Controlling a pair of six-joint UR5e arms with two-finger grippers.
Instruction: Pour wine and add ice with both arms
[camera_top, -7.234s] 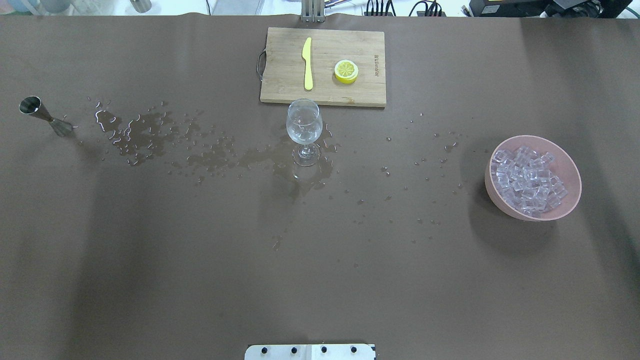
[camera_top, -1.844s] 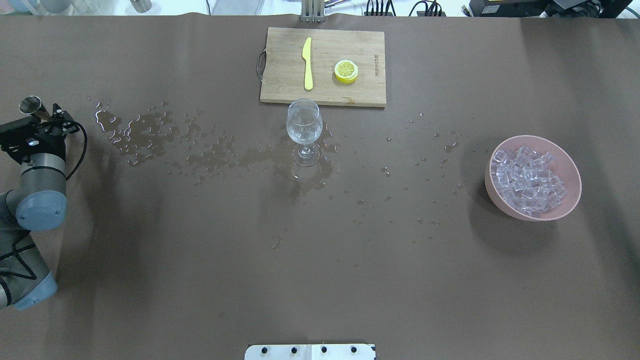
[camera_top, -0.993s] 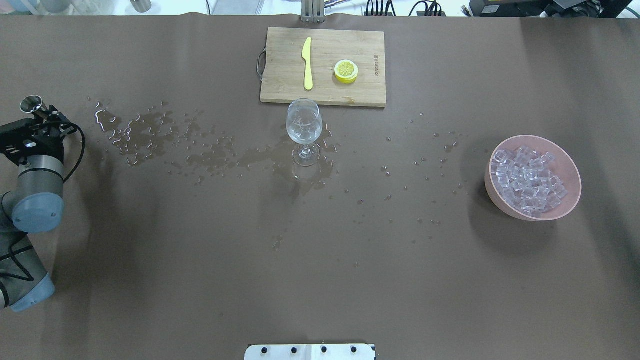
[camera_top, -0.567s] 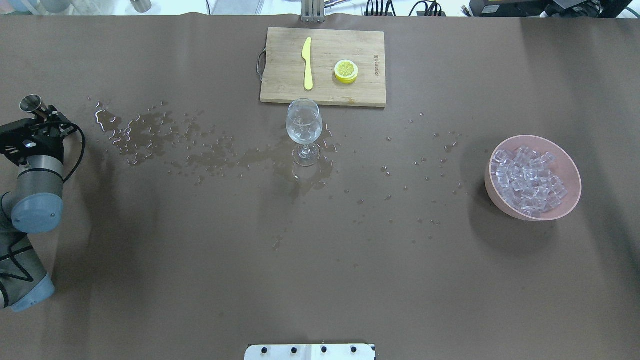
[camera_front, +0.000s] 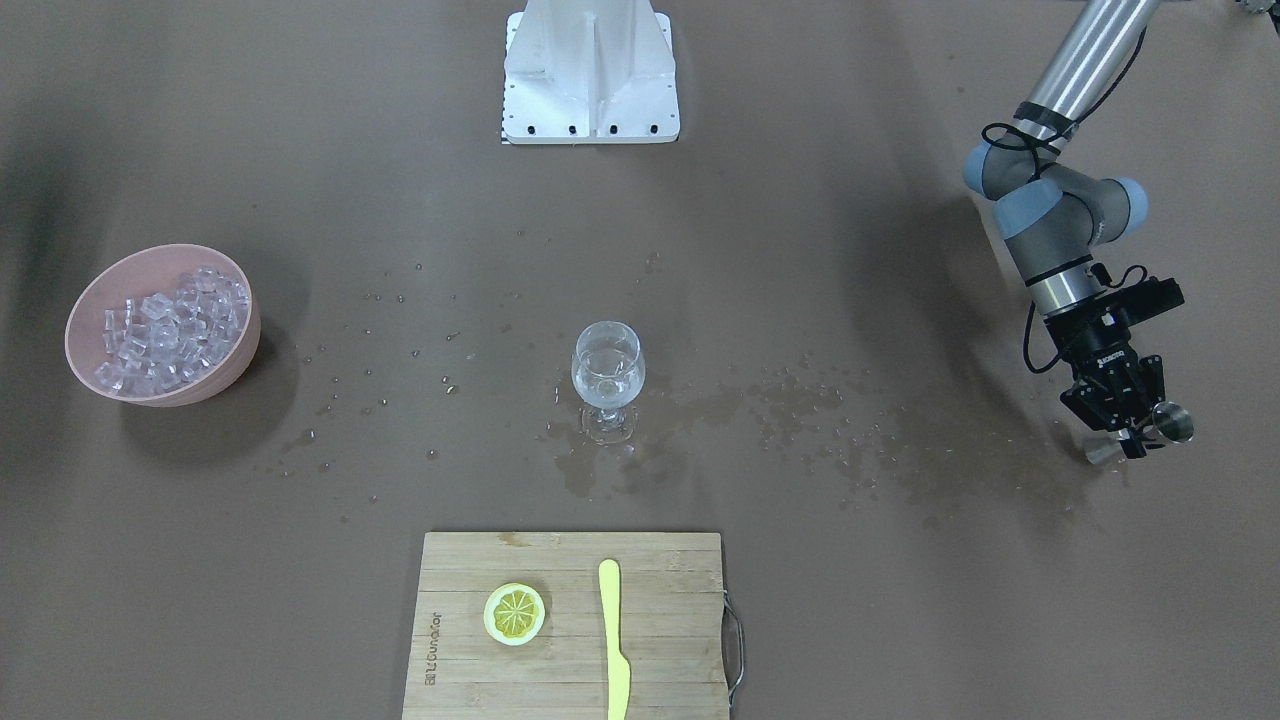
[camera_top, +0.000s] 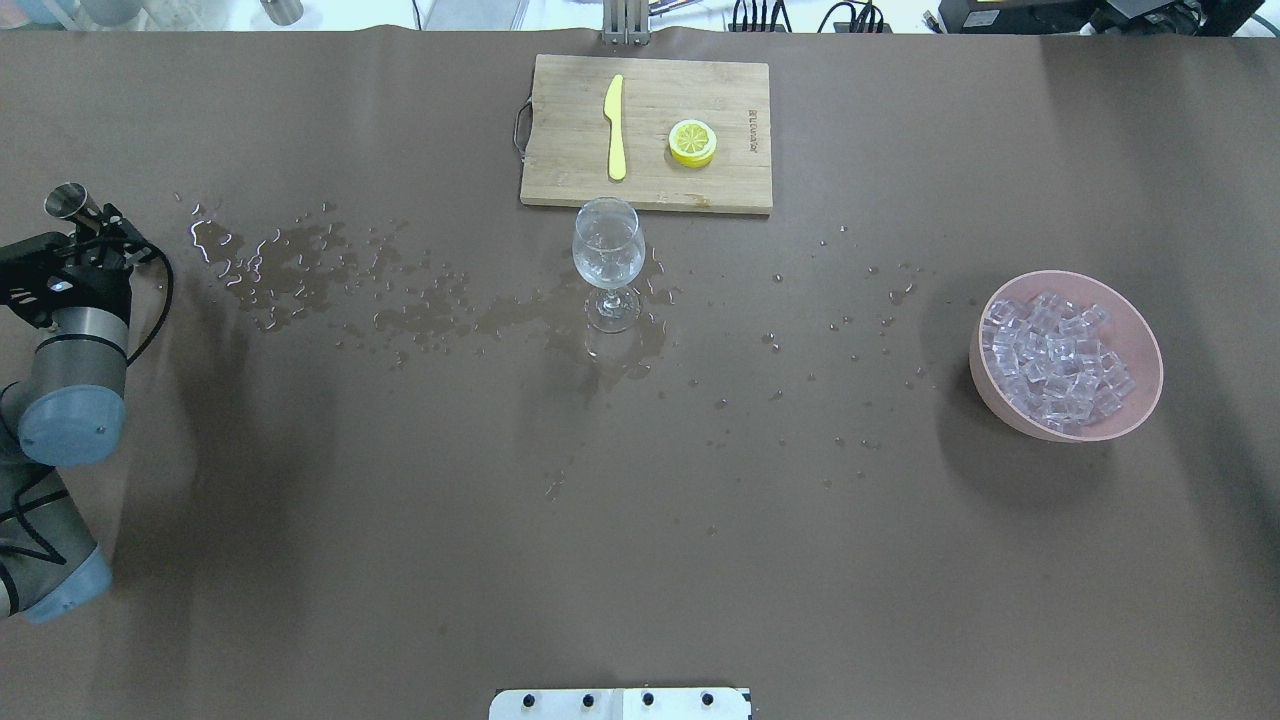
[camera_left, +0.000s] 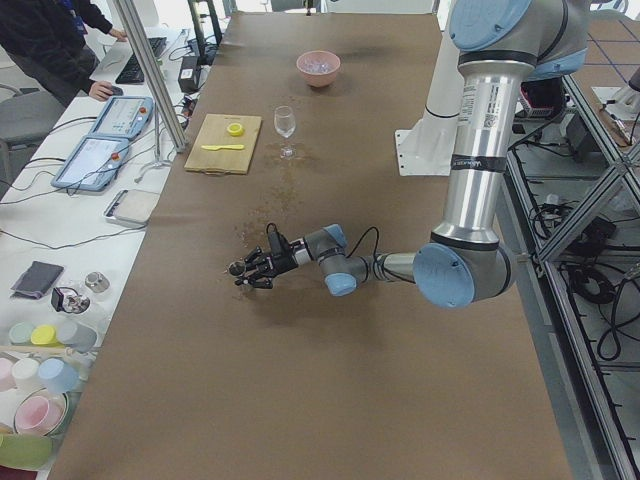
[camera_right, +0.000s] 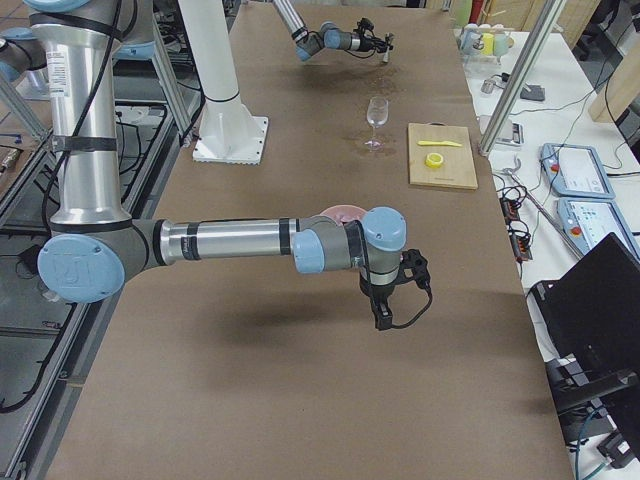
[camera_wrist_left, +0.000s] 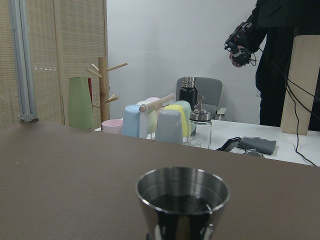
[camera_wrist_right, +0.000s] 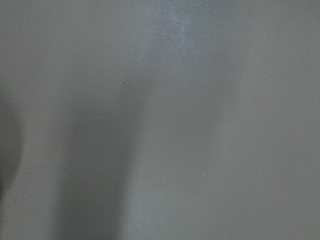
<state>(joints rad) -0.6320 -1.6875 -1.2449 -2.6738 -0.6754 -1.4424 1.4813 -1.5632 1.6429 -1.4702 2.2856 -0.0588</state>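
My left gripper (camera_top: 103, 238) is at the table's far left, shut on the waist of a steel jigger (camera_top: 66, 200), also seen in the front view as the jigger (camera_front: 1170, 423). In the left wrist view the jigger's cup (camera_wrist_left: 182, 195) stands upright with a dark, shiny inside, no wine to be seen. A stemmed wine glass (camera_top: 608, 250) stands mid-table. Ice (camera_top: 1055, 360) fills a pink bowl (camera_top: 985, 385) on the right. My right gripper (camera_right: 383, 316) hovers over bare table near the bowl; I cannot tell if it is open or shut.
Spilled puddles and drops (camera_top: 300, 265) run from the jigger to the glass. Behind the glass lies a wooden cutting board (camera_top: 560, 130) with a yellow knife (camera_top: 615, 125) and a lemon slice (camera_top: 692, 142). A person (camera_left: 50, 40) stands beyond the far edge.
The left arm came in from the left and took hold of the jigger. Over the last second the jigger and gripper have shifted slightly toward the far edge.
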